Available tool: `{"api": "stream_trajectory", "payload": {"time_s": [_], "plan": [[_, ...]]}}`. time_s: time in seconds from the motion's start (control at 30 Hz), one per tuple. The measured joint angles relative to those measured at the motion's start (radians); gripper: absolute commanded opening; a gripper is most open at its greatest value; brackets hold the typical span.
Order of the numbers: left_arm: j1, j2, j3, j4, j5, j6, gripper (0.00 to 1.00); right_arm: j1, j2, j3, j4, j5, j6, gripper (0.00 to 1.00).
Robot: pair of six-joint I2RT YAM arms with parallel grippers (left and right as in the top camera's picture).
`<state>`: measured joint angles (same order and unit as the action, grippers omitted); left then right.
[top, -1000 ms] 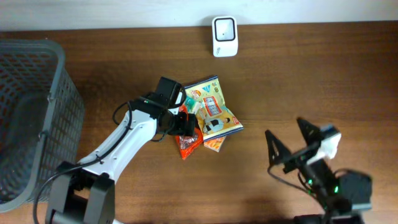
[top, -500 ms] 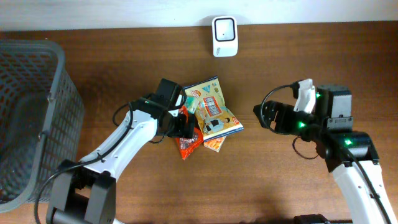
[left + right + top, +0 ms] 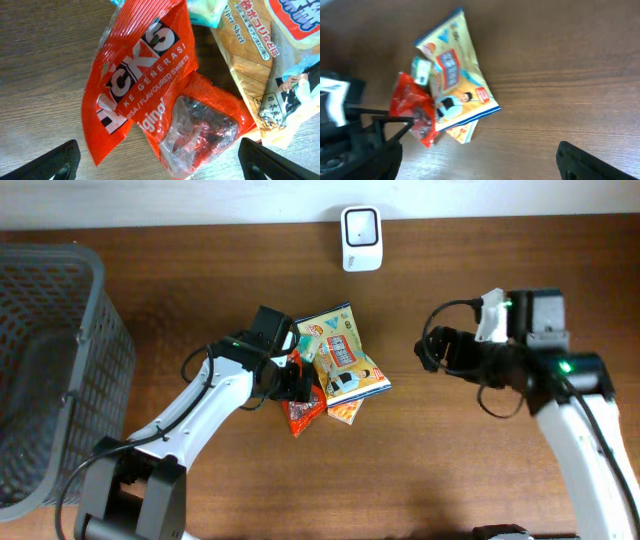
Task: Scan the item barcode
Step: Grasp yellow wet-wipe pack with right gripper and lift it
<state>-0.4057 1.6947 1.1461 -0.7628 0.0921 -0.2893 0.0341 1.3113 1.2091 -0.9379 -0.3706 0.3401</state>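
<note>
A red Hacks candy bag lies on the table at the left of a small pile, partly under a yellow snack packet. My left gripper hovers open right above the red bag, one fingertip on each side, holding nothing. My right gripper stands open to the right of the pile, facing it, empty. The white scanner sits at the table's far edge. No barcode shows on any packet.
A grey mesh basket fills the left side. A small teal packet and an orange packet belong to the pile. Bare wood lies between the pile and the right gripper.
The right arm has swung up from the front edge to the right of the pile, its gripper turned toward the packets. The left arm and the packets have not moved.
</note>
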Motion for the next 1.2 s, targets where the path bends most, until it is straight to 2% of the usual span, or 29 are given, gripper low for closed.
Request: {"api": "stream_trajectory", "payload": {"time_s": [0.1, 0.2, 0.37, 0.43, 0.67, 0.73, 0.8, 0.87, 0.93, 0.97, 1.0, 1.03, 1.07, 1.2], "plan": [[0.000, 0.000, -0.001, -0.002, 0.000, 0.000, 0.99, 0.000, 0.262, 0.001, 0.095, -0.026, -0.013, 0.99], [0.000, 0.000, -0.001, 0.000, 0.000, 0.000, 0.99, 0.000, 0.417, -0.003, 0.251, -0.230, -0.106, 0.99], [0.000, 0.000, -0.002, 0.002, 0.000, 0.000, 0.99, 0.013, 0.485, -0.003, 0.335, -0.275, -0.134, 0.99], [0.000, 0.000, -0.002, 0.002, 0.000, 0.000, 0.99, 0.069, 0.536, -0.003, 0.387, -0.274, -0.134, 0.99], [0.000, 0.000, -0.002, 0.000, 0.000, 0.000, 0.99, 0.161, 0.609, -0.003, 0.456, -0.182, -0.075, 0.97], [0.000, 0.000, -0.002, -0.012, 0.000, 0.000, 0.99, 0.203, 0.615, -0.003, 0.461, -0.168, -0.060, 0.92], [0.000, 0.000, -0.002, -0.014, 0.000, 0.000, 0.99, 0.251, 0.623, -0.003, 0.470, -0.132, -0.050, 0.78], [0.000, 0.000, -0.002, -0.022, 0.000, 0.000, 0.99, 0.277, 0.637, -0.003, 0.498, -0.110, -0.029, 0.73], [0.000, 0.000, -0.002, -0.022, 0.000, 0.000, 0.99, 0.284, 0.643, -0.003, 0.501, -0.105, -0.027, 0.44], [0.000, 0.000, -0.002, -0.022, 0.000, 0.000, 0.99, 0.287, 0.643, -0.003, 0.501, -0.105, -0.032, 0.35], [0.000, 0.000, -0.002, -0.022, 0.000, 0.000, 0.99, 0.288, 0.643, -0.003, 0.501, -0.105, -0.030, 0.19], [0.000, 0.000, -0.002, -0.022, 0.000, 0.000, 0.99, 0.288, 0.644, -0.003, 0.502, -0.106, -0.032, 0.07], [0.000, 0.000, -0.002, -0.021, 0.000, 0.000, 0.99, 0.288, 0.644, -0.003, 0.502, -0.109, -0.030, 0.04], [0.000, 0.000, -0.002, -0.018, 0.000, 0.000, 0.99, 0.288, 0.644, 0.000, 0.482, -0.172, -0.031, 0.04]]}}
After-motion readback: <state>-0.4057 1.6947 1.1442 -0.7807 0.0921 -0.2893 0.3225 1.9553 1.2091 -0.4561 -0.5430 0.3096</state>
